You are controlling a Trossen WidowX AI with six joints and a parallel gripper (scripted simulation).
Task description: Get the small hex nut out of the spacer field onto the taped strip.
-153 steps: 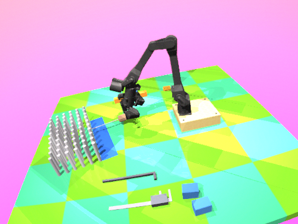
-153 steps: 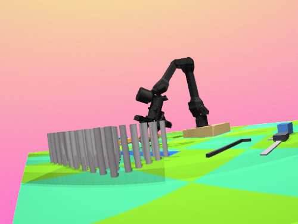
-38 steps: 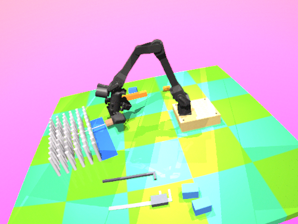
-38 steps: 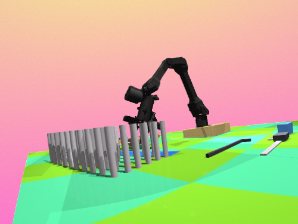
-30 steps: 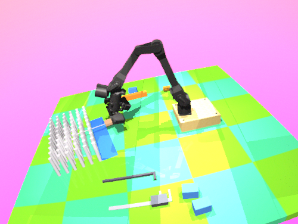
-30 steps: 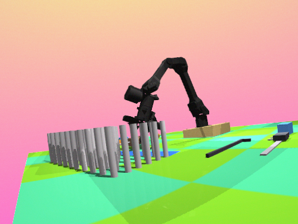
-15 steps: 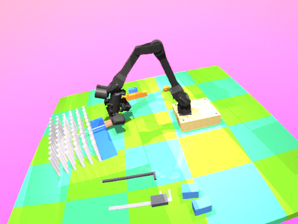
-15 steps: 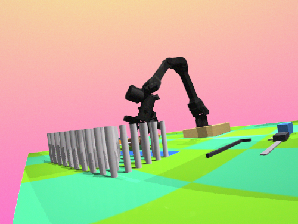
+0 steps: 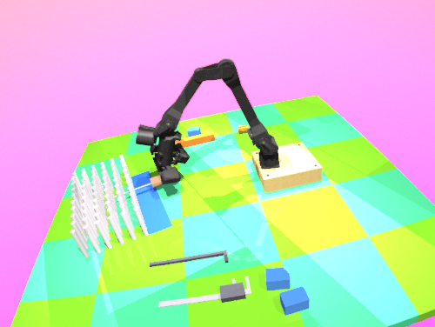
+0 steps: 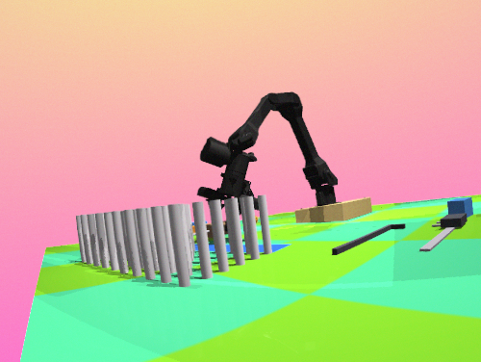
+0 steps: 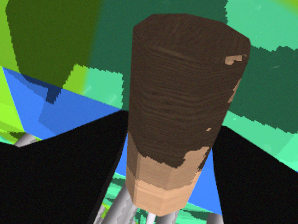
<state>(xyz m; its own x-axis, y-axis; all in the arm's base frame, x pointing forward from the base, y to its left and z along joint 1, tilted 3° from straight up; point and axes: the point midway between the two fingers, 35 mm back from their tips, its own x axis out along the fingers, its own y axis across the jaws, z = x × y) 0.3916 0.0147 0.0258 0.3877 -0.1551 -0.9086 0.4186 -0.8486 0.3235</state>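
Note:
My gripper (image 9: pixel 162 178) (image 11: pixel 171 127) is shut on the wooden handle (image 9: pixel 156 182) (image 11: pixel 185 90) of a tool, low over the blue taped strip (image 9: pixel 157 213) (image 10: pixel 281 248) (image 11: pixel 75 112). The tool's thin pale rod (image 9: pixel 141 188) runs from the handle over the strip and in among the standing spacers (image 9: pixel 139 216) (image 10: pixel 180 245). Its far end is hidden by them. The spacers are several rows of thin grey-white posts, and those I can see stand upright. The hex nut cannot be made out in any view.
A dark hooked rod (image 9: pixel 187 259) (image 10: pixel 366 239) and a pale bar with a grey block (image 9: pixel 232 292) (image 10: pixel 453 220) lie apart from the field. Two blue blocks (image 9: pixel 277 279) (image 9: pixel 294 300) are beside them. An orange bar (image 9: pixel 197 141) and another blue block (image 9: pixel 194 130) lie behind the arm.

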